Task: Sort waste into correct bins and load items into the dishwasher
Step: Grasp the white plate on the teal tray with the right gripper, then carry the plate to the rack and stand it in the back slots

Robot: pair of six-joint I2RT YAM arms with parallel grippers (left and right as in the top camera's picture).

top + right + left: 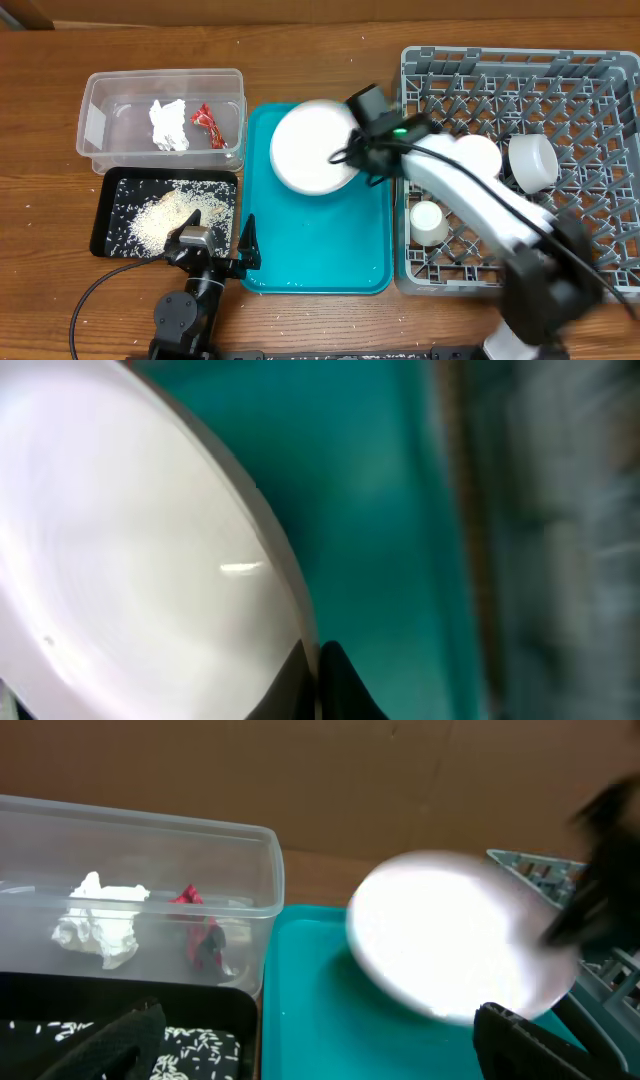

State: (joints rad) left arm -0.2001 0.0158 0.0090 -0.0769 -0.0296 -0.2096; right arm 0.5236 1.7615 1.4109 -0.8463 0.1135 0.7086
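My right gripper (352,152) is shut on the rim of the round pale plate (312,147) and holds it tilted above the teal tray (320,250); the plate fills the right wrist view (130,540), with the fingertips (318,675) pinched on its edge. It also shows in the left wrist view (455,945). My left gripper (320,1045) is open and empty, raised over the table's front by the black tray (165,212) of rice. The clear tub (165,120) holds the white tissue (170,125) and red wrapper (208,122). The grey dish rack (520,165) holds two white bowls (532,160) and a small cup (430,222).
The teal serving tray lies between the bins on the left and the rack on the right. The right arm (480,205) stretches over the rack's left side. Bare wooden table (320,30) runs along the back.
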